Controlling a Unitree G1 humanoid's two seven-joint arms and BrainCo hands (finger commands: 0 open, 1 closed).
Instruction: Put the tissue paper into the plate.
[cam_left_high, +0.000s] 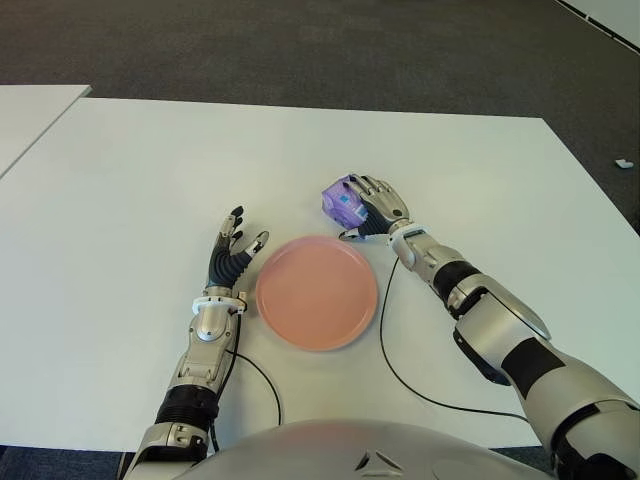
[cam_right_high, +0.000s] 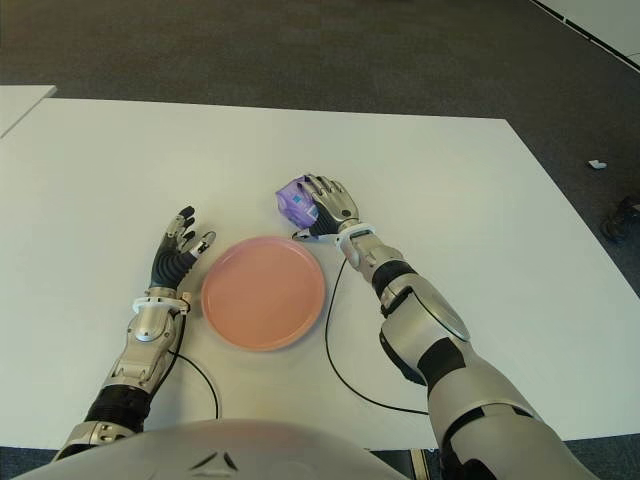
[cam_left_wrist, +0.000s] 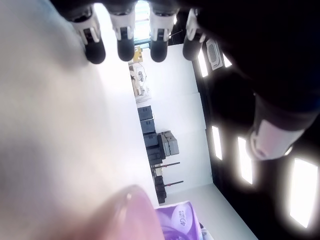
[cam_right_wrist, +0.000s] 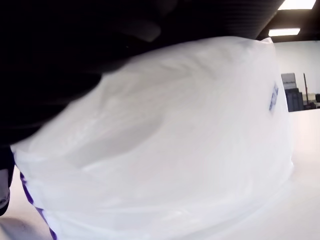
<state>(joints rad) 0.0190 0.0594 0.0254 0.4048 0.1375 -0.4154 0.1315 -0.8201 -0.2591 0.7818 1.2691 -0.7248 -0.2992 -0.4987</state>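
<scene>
A purple and white tissue paper pack (cam_left_high: 341, 203) shows just beyond the far right rim of the pink plate (cam_left_high: 317, 292). My right hand (cam_left_high: 374, 213) is open at the pack, fingers reaching over its top and side. In the right wrist view the pack's white wrapper (cam_right_wrist: 165, 140) fills the picture, pressed against the palm. I cannot tell whether the pack touches the table. The plate holds nothing. My left hand (cam_left_high: 237, 250) shows beside the plate on its left, fingers spread and holding nothing. The left wrist view catches the pack (cam_left_wrist: 177, 220) farther off.
The white table (cam_left_high: 130, 200) stretches wide on all sides of the plate. A black cable (cam_left_high: 392, 365) runs over the table from my right arm toward the front edge. Dark carpet (cam_left_high: 300, 50) lies beyond the far edge, and another white table (cam_left_high: 25, 115) stands at the left.
</scene>
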